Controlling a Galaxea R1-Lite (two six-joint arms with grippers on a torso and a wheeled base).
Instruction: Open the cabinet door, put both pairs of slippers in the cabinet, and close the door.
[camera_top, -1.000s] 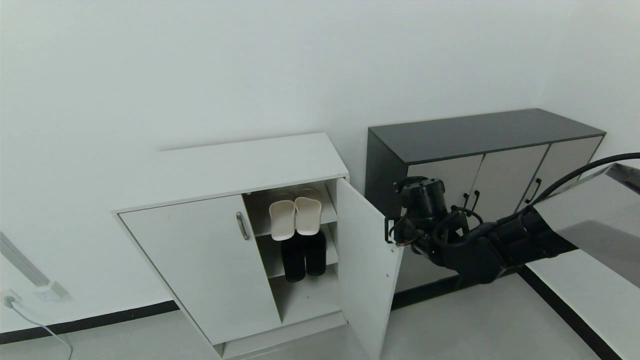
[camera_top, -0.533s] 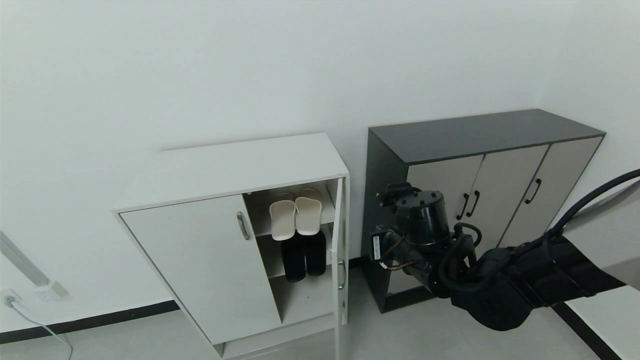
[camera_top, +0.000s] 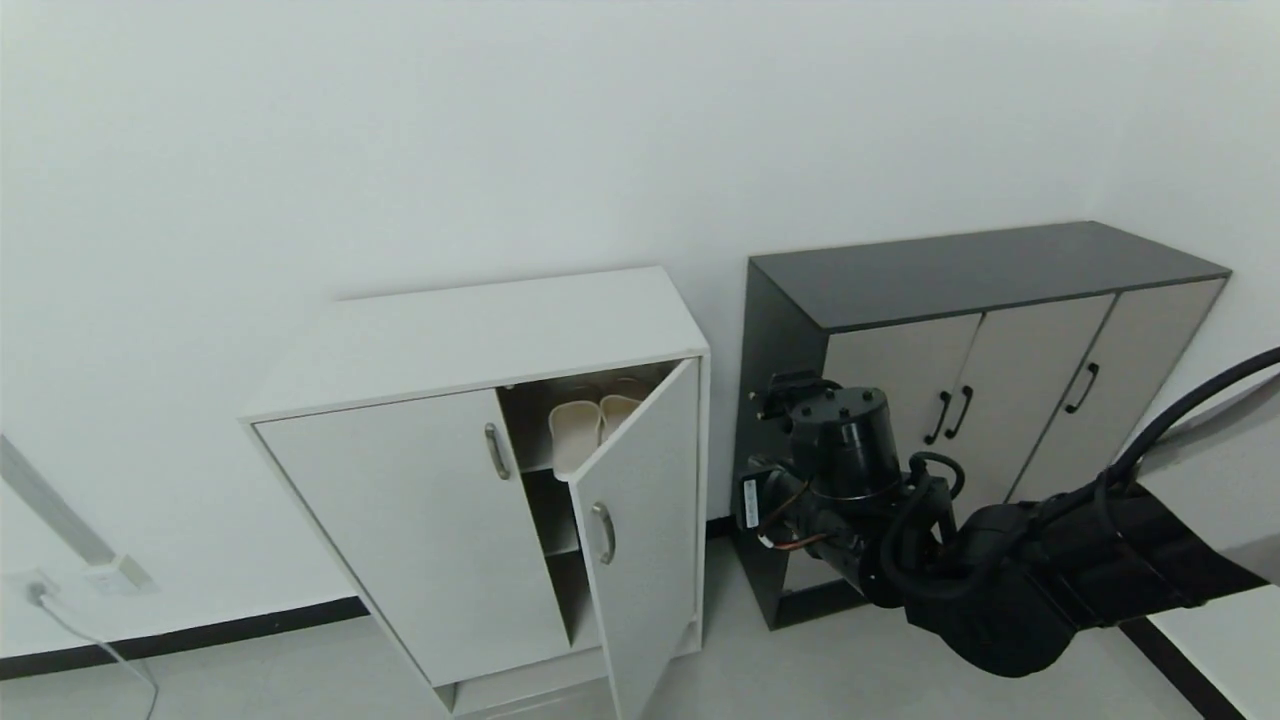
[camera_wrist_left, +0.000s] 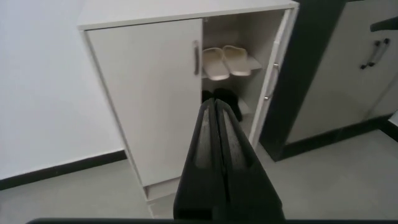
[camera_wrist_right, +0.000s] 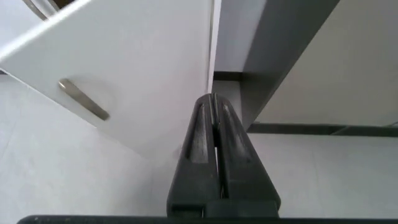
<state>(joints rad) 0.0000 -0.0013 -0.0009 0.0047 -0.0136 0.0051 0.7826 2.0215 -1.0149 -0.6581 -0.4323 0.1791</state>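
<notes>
Half-open cabinet door (camera_wrist_right: 143, 62) just beside the closed right gripper (camera_wrist_right: 215, 99)

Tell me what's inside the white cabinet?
A cream pair of slippers lies on the upper shelf, and a black pair sits on the shelf below. The shut door covers the rest of the cabinet, so that side cannot be seen.

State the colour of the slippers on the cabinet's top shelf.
Cream; the left wrist view shows the slippers best.
</notes>
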